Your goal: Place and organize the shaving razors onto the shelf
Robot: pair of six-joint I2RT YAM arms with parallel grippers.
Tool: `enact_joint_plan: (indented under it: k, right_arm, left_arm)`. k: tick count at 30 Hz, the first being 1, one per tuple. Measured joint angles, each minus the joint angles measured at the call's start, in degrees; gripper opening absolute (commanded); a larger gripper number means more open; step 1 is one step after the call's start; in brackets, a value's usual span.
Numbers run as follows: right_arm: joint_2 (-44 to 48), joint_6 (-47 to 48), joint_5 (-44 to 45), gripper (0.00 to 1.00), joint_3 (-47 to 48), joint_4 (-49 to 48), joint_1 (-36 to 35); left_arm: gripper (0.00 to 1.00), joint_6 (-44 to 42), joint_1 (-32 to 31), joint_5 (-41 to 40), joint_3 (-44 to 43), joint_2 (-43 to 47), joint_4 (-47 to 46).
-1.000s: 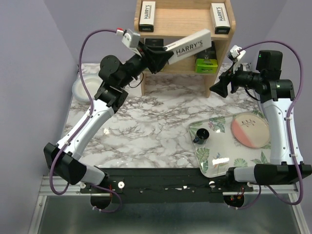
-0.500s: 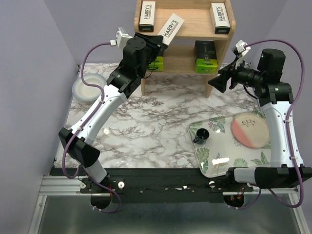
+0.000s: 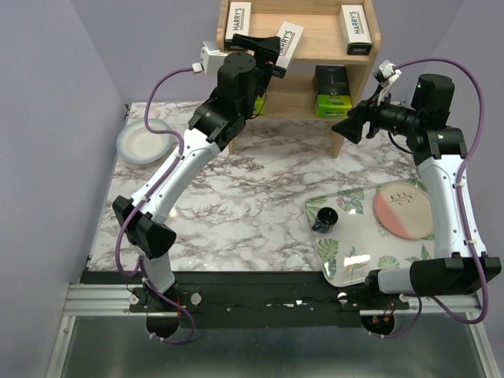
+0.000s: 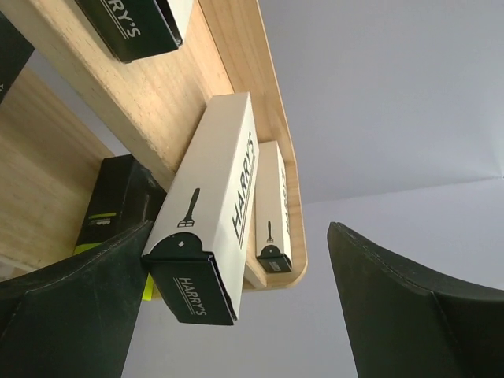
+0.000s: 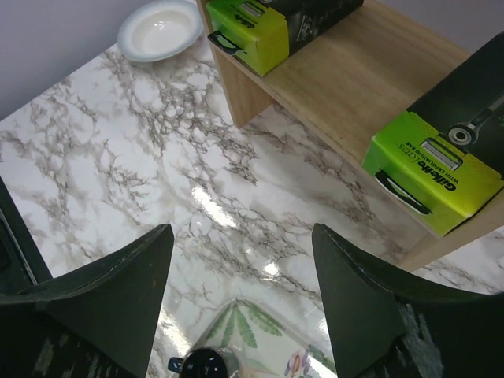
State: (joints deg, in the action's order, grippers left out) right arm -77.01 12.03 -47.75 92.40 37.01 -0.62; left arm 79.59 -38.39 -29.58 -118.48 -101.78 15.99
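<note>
The wooden shelf stands at the back. Its top tier carries three white-and-dark HARRY'S razor boxes: one at the left, one at the right, and a slanted middle one. My left gripper is open around the middle box, which overhangs the shelf edge and lies against one finger. Two black packs with green ends sit on the lower tier. My right gripper hangs open and empty over the marble beside the shelf.
A white bowl sits at the table's back left. A leaf-patterned tray at the front right holds a black cup and a pink plate. The left arm stretches diagonally across the table's left half.
The left arm has swung the HARRY'S box from in front of the shelf onto the top tier, and its jaws have opened. The right arm has barely shifted.
</note>
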Motion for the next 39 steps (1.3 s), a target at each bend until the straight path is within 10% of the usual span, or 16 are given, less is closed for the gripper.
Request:
enact_joint_plan:
  k: [22, 39]
  right_arm:
    - [-4.81, -2.75, -2.6, 0.74, 2.71, -1.57, -0.07]
    - [-20.11, -16.63, -0.79, 0.54, 22.53, -9.33, -14.25]
  left_arm:
    - [0.99, 2.36, -2.84, 0.02, -6.16, -5.25, 1.09]
    - [0.99, 1.86, -2.99, -0.72, -6.54, -6.01, 1.31]
